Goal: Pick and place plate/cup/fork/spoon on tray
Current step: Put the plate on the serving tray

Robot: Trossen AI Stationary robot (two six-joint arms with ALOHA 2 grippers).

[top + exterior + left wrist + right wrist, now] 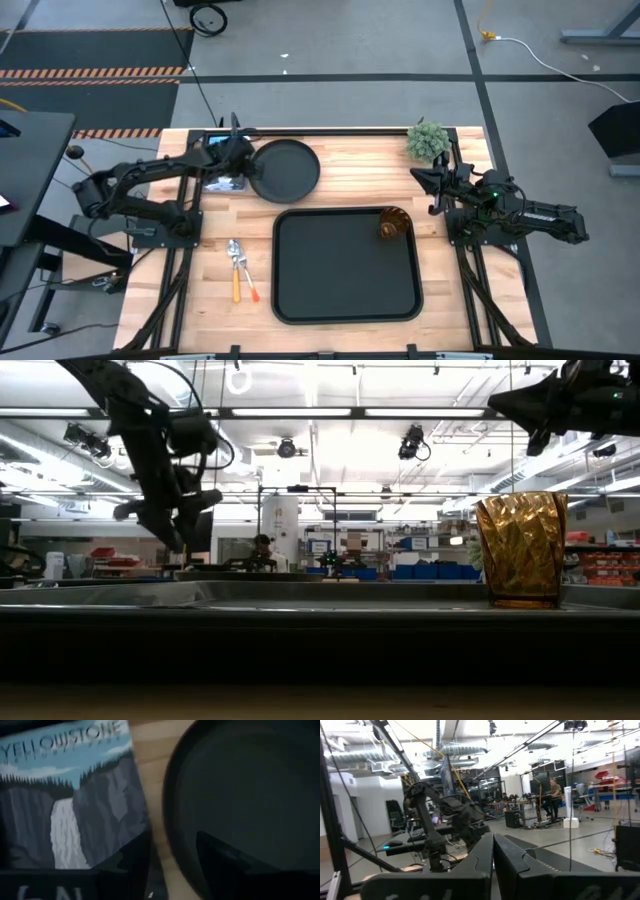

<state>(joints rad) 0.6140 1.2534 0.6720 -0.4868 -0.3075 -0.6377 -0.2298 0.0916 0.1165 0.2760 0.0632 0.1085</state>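
Note:
The round black plate lies flat on the wooden table, beyond the tray's far left corner. My left gripper is open and hovers over the plate's left rim; in the left wrist view one finger stands outside the rim and one over the plate's inside. The amber cup stands upright in the black tray, at its far right corner. The fork and spoon lie side by side on the table left of the tray. My right gripper is shut and empty, raised right of the tray.
A blue-and-white picture card lies on the table under my left gripper, just left of the plate. A small green plant stands at the far right, close to my right gripper. Most of the tray's floor is bare.

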